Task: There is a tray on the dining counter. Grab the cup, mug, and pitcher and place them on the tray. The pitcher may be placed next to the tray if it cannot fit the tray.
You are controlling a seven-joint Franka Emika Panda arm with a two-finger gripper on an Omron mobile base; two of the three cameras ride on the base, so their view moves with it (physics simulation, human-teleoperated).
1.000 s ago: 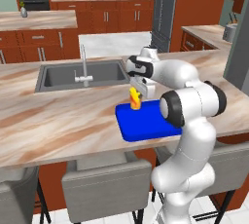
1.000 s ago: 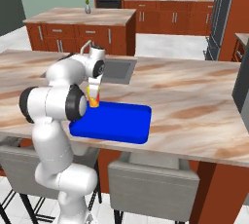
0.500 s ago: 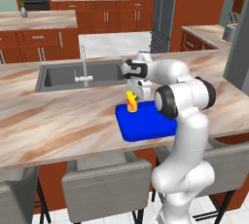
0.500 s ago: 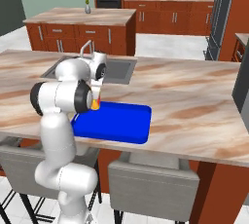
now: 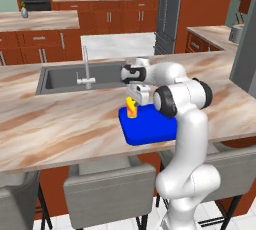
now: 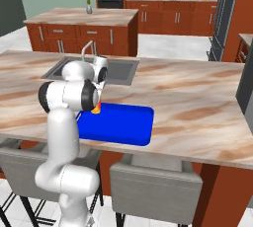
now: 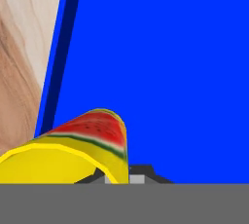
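The blue tray [image 5: 150, 126] [image 6: 121, 122] lies on the marbled dining counter [image 5: 55, 124] near its front edge. My gripper [image 5: 134, 96] [image 6: 98, 98] is shut on the yellow cup [image 5: 131, 108] [image 6: 95, 107], gripping it at the rim. The cup hangs low over the tray's end nearest the sink. In the hand view the cup [image 7: 78, 145] shows a watermelon mark and sits over the tray's floor [image 7: 170, 62], close to the rim. I cannot tell whether it touches the tray. The mug and the pitcher are out of view.
A steel sink [image 5: 65, 76] with a faucet [image 5: 86, 69] is set in the counter just beyond the tray. Grey stools [image 5: 107, 189] [image 6: 153, 181] stand along the near edge. A second counter [image 6: 81, 16] stands behind.
The gripper has come down with the cup, bringing it lower over the tray's sink-side end. The tray has not moved.
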